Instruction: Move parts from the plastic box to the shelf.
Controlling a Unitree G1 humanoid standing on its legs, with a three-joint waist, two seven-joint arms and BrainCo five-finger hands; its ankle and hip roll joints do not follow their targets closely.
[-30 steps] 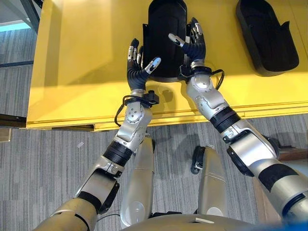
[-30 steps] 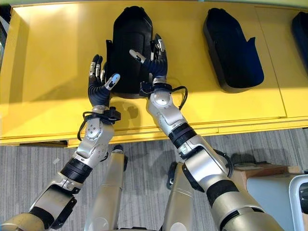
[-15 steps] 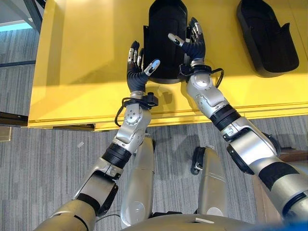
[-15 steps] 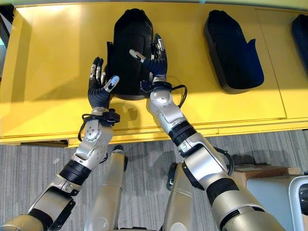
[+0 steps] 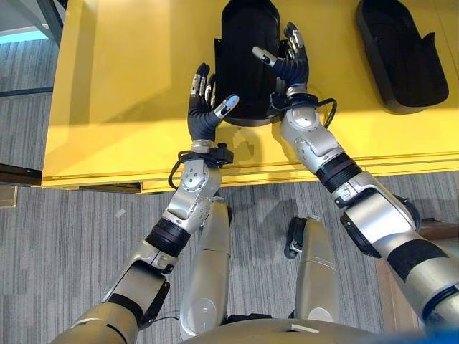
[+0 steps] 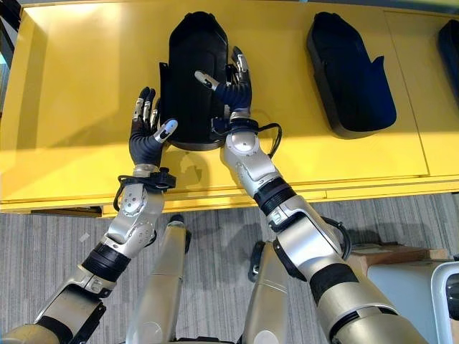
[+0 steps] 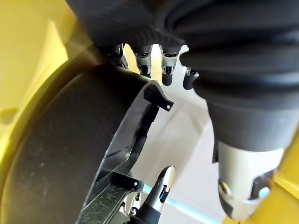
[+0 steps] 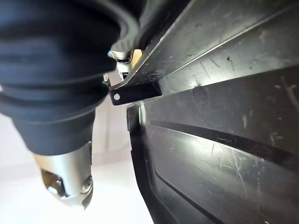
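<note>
A long black plastic part lies flat on the yellow shelf, its near end toward me. My left hand stands at the part's near left corner with straight fingers, and its thumb touches the part's edge. My right hand rests against the part's right side, fingers straight along the edge and thumb lying across the top. The left wrist view shows the part's rim running between that hand's fingers and thumb. The part's black ribbed surface sits close against the right hand.
A second black part lies on the shelf to the right, and the tip of a third shows at the far right. The shelf's front edge runs just behind my wrists. A brown box stands on the carpet at the lower right.
My left hand has shifted slightly at the part's near left corner, and its thumb still meets the edge. The right hand has edged a little farther along the part.
</note>
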